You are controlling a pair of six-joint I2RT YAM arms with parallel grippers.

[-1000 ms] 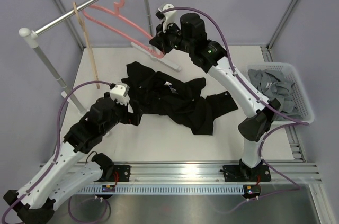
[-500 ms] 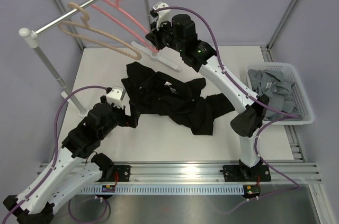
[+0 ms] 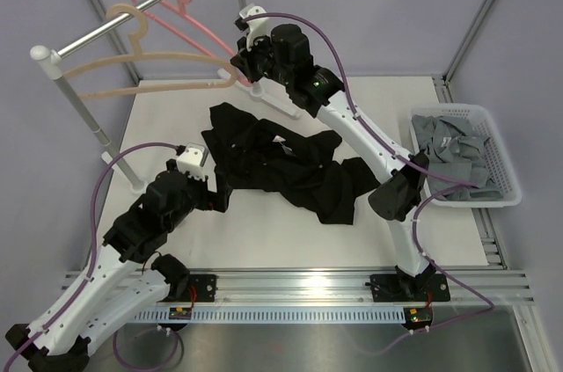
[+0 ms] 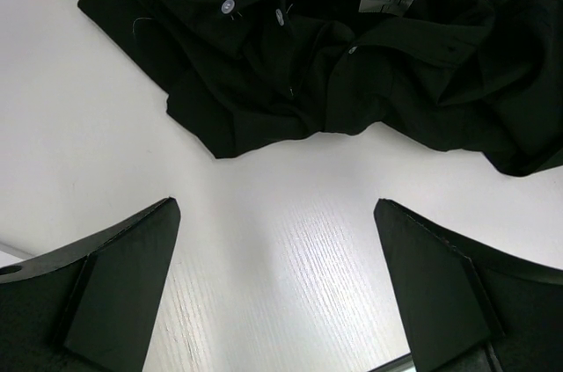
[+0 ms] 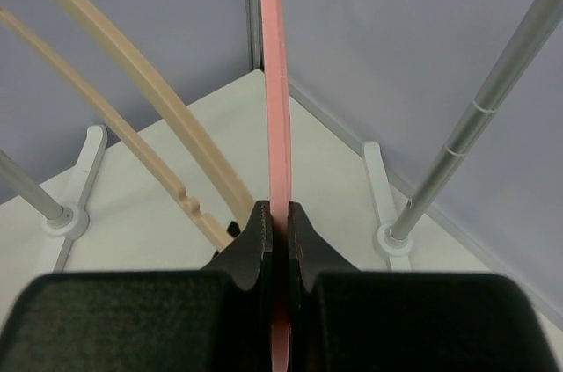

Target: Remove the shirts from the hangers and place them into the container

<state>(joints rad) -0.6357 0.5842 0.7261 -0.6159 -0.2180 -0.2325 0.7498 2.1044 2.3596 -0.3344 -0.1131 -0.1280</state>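
The black shirt (image 3: 281,165) lies crumpled on the white table, off any hanger; in the left wrist view this shirt (image 4: 334,55) shows its pale buttons and a label. My left gripper (image 3: 220,197) (image 4: 274,205) stands open over bare table just short of the shirt's near edge. High at the back, my right gripper (image 3: 237,68) (image 5: 279,214) is shut on one arm of the bare pink hanger (image 3: 208,36) (image 5: 274,82). The bare beige hanger (image 3: 141,55) (image 5: 132,73) hangs beside it. A grey shirt (image 3: 453,145) lies in the white container (image 3: 508,180) at the right.
The metal clothes rail (image 3: 97,33) crosses the back left, both hangers hooked on it. Its posts (image 3: 88,117) (image 5: 475,108) and white feet (image 5: 383,192) stand on the table. Frame uprights and purple walls enclose the back and sides.
My right gripper has moved left toward the rail with the pink hanger in its grip. The beige hanger has swung round broadside. The left arm has hardly moved.
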